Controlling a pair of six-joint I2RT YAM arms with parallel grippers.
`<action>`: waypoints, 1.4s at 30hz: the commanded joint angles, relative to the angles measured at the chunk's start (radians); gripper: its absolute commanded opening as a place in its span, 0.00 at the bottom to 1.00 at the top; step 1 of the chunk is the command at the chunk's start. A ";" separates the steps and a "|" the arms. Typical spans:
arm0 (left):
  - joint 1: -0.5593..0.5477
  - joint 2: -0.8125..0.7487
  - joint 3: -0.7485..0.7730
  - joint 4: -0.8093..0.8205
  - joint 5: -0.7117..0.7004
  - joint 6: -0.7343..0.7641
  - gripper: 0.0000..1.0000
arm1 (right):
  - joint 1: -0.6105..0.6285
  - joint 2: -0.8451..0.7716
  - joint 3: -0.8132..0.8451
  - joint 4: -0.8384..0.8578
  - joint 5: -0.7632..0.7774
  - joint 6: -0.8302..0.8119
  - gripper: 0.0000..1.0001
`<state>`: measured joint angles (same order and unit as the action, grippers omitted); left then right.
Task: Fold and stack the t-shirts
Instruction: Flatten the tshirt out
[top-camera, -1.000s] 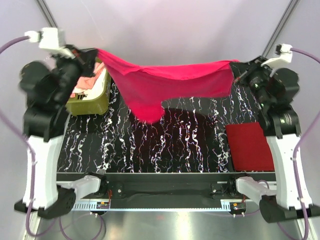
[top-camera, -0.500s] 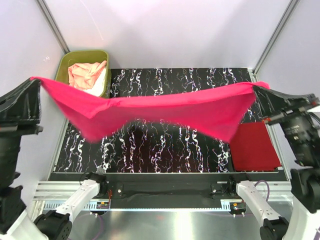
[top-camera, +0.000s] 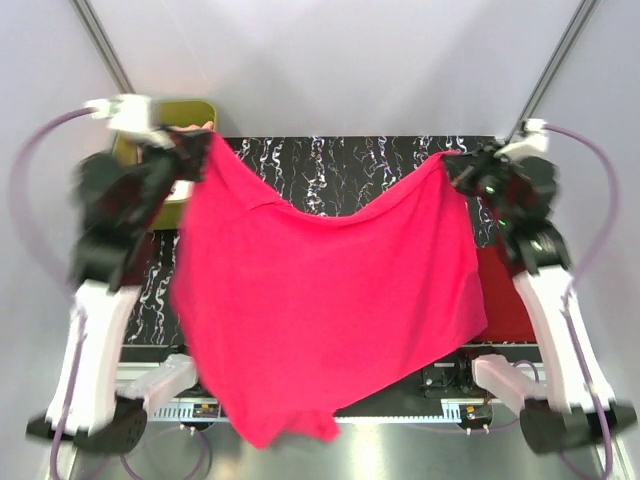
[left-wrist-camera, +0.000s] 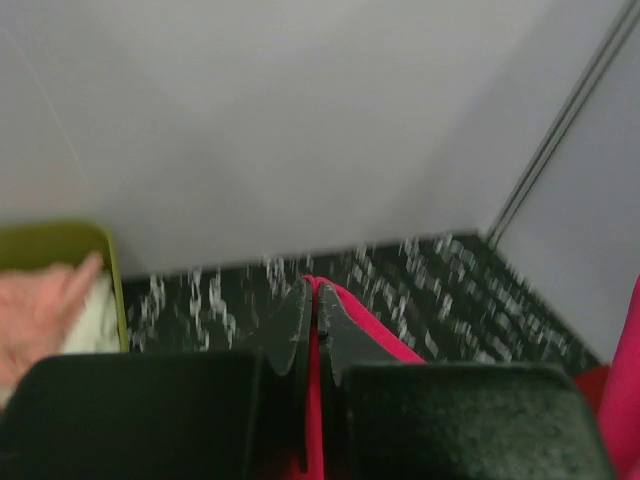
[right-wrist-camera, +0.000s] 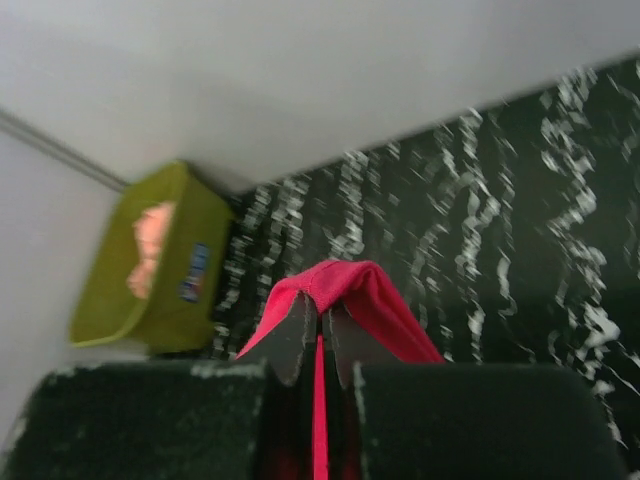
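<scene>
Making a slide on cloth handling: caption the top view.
Left tool and right tool, each shut on a corner, hold the pink shirt spread above the table.

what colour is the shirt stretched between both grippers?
Hot pink cloth t-shirt; best in the top external view.

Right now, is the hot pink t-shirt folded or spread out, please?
Spread out: the hot pink t-shirt hangs as one open sheet between the left pincer and right pincer, each shut on a corner.
</scene>
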<state>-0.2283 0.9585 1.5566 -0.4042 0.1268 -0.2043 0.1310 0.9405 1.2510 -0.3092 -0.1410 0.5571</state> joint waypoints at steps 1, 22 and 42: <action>0.006 0.130 -0.177 0.097 -0.003 0.057 0.00 | 0.001 0.160 -0.090 0.186 0.136 -0.062 0.00; 0.087 0.934 -0.073 0.328 0.068 -0.007 0.00 | -0.071 1.138 0.343 0.423 0.127 -0.224 0.00; 0.092 0.996 0.172 0.134 -0.087 0.016 0.00 | -0.122 1.330 0.656 0.323 0.130 -0.214 0.00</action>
<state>-0.1429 1.9377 1.6821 -0.2649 0.0803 -0.2054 0.0254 2.2829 1.8614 0.0032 -0.0357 0.3367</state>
